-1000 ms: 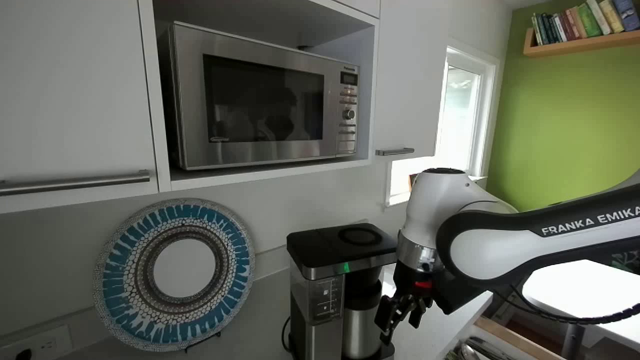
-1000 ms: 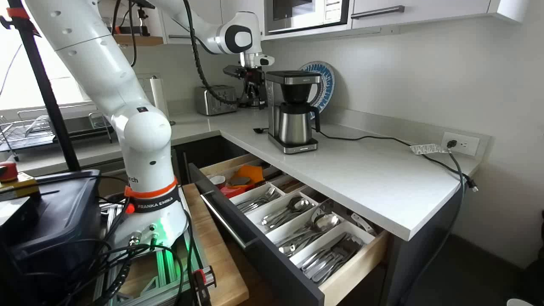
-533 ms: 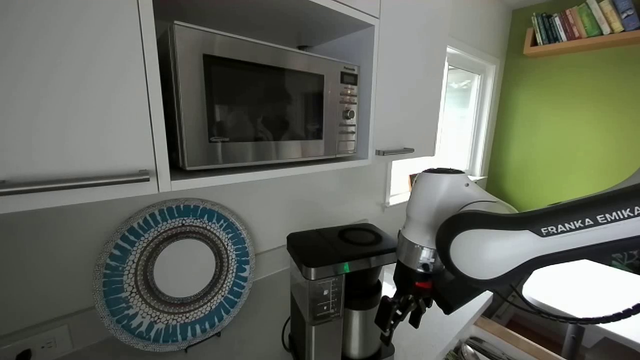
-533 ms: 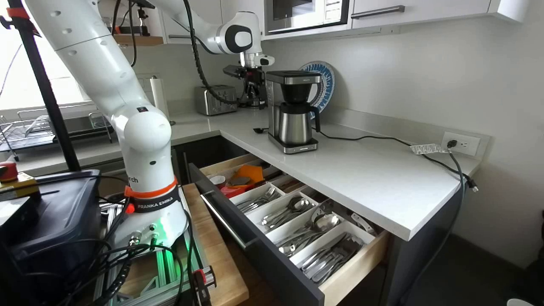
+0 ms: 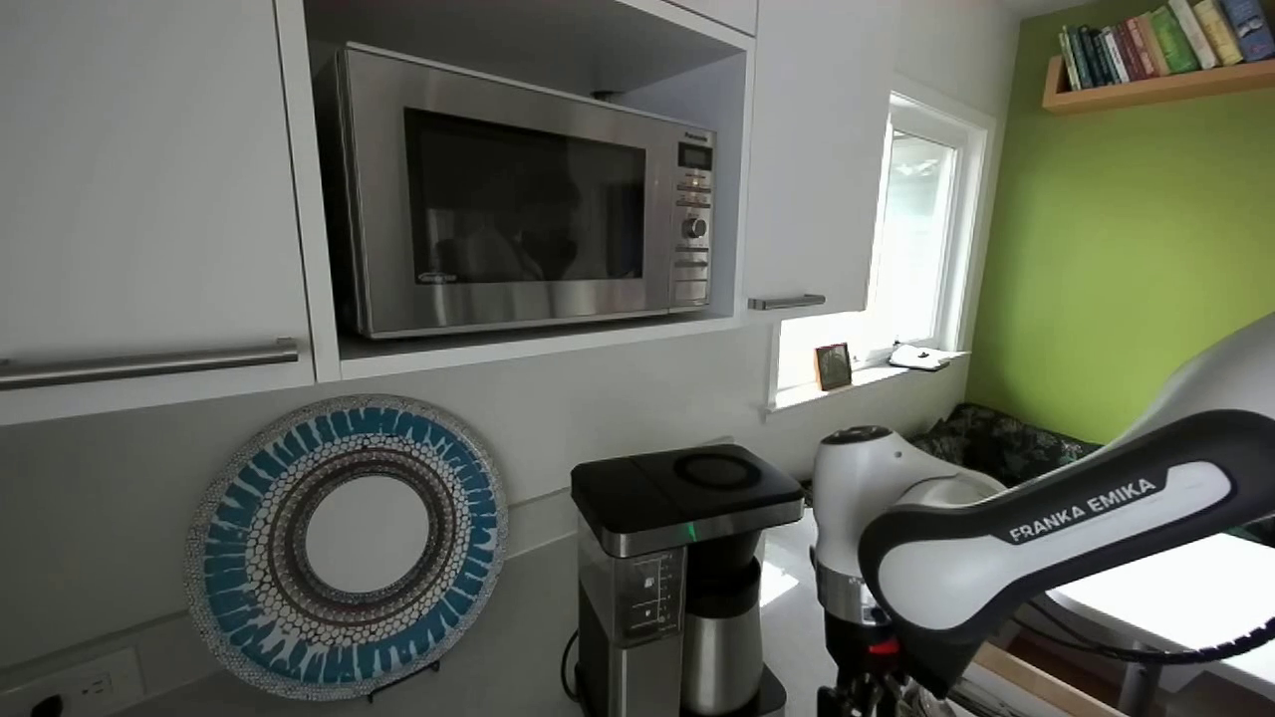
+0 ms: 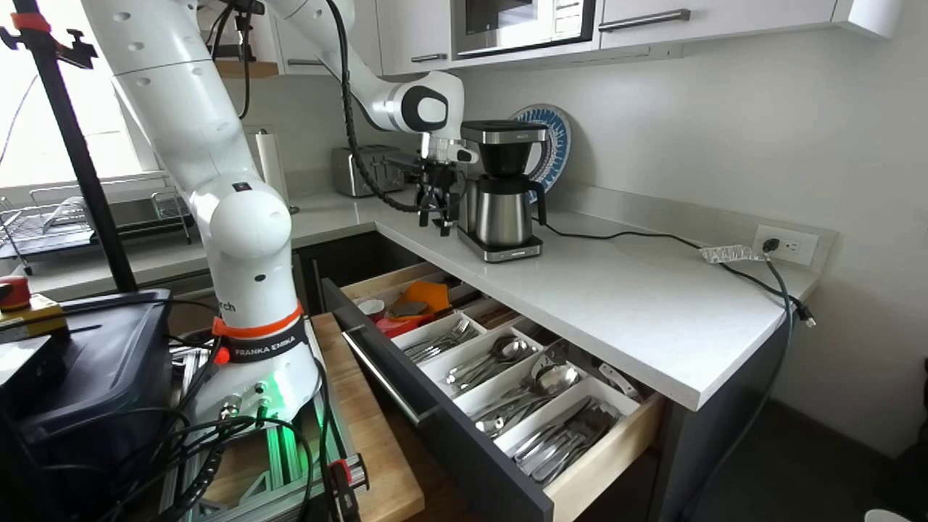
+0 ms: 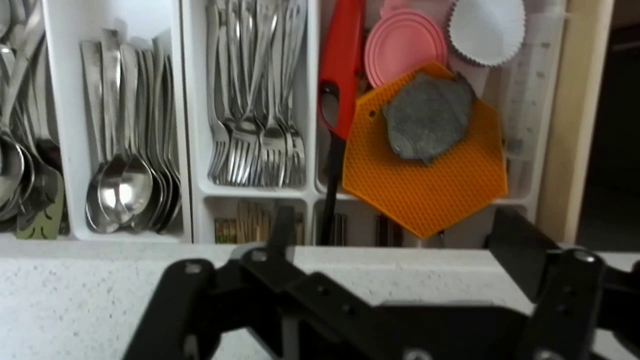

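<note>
Your gripper [image 7: 395, 222] now sits lower in both exterior views, spread and empty; upper right in your wrist view, the orange mat [image 7: 425, 192] lies in the drawer [image 7: 574, 125]; dividers [image 7: 312, 100] seemingly keep forks [image 7: 245, 132] sorted.

A bright white-framed window [image 5: 918, 229] stands between pale upper cabinets [image 5: 812, 159] and a green wall [image 5: 1126, 249] with a wooden shelf [image 5: 1165, 91].

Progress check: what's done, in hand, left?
Looks done: the drawer stands open. In hand: nothing held; the open gripper hangs near the edge of the counter, beside the coffee maker. Left, probably: any grasp; the orange mat, forks and spoons lie in the drawer.
</note>
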Robot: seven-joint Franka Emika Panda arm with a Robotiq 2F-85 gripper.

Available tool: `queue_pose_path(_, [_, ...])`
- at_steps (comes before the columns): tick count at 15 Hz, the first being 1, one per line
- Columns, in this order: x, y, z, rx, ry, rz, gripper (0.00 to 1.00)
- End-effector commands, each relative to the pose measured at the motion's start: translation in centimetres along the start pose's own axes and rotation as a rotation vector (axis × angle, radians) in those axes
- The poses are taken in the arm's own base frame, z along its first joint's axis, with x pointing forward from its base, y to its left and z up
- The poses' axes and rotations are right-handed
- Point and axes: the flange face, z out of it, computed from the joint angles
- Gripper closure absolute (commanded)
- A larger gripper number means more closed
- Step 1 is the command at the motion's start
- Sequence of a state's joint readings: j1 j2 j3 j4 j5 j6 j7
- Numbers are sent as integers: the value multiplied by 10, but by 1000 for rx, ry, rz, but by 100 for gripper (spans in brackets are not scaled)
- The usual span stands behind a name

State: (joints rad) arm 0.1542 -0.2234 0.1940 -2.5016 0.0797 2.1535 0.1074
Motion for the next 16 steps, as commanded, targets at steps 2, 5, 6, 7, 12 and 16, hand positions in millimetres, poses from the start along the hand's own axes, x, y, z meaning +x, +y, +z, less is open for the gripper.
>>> queue_pose_path(2, [-13,-2,61,-63,-144,-54,0])
queue_pose_path(5, [-12,-2,64,-46,-148,-43,0])
queue_pose_path(6, [-12,-3,70,-46,-162,-46,0])
queue_pose_path(7, [-12,-3,73,-46,-168,-47,0])
queue_pose_path(12, [-12,-3,73,-46,-169,-47,0])
queue_pose_path(16, [-12,-3,73,-46,-169,-47,0])
